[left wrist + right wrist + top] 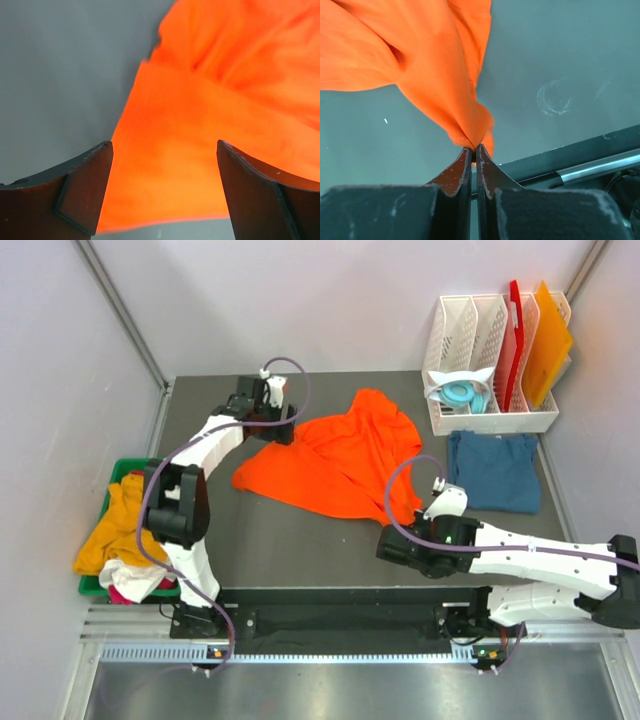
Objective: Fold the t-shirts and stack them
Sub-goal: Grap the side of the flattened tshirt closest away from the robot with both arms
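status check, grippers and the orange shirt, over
Left gripper open, over far left edge of orange shirt. Right gripper shut on its near corner. Shirt crumpled, not folded. Blue shirt lies apart, right side.

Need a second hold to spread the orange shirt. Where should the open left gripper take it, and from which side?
Take the flat, straight-hemmed corner of the orange shirt lying between the open fingers of the left gripper, coming down over the hem. It looks smooth there, bunched further in; the right gripper pinches another end.
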Available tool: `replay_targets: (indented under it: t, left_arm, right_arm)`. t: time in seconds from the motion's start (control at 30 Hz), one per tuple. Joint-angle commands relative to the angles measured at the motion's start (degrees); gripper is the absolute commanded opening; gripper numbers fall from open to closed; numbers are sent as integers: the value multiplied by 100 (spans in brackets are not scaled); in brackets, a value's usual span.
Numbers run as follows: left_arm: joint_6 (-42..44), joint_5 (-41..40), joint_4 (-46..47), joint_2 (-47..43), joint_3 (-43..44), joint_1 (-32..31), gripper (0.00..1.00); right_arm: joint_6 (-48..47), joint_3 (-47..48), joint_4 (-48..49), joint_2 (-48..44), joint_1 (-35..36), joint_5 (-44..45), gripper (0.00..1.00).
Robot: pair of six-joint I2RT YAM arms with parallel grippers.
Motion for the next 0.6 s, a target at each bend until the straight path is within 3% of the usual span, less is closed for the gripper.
replay_targets:
  t: [0.0,0.13,0.37,0.57]
  left_arm:
    - [-9,-264,202,652,813,-28,86]
    - [9,-466,8,1189,1393,-28,81]
    - [79,-563,-194,1770,1684,-54,51]
    - [184,-616,-168,1840,1517,-80,50]
  right_arm:
    - [-97,312,-514,-48,119,137,0]
    - [-1,242,-549,-163,137,120,0]
    - [35,75,-540,-339,128,119,0]
    - [-88,75,-382,-260,128,163,0]
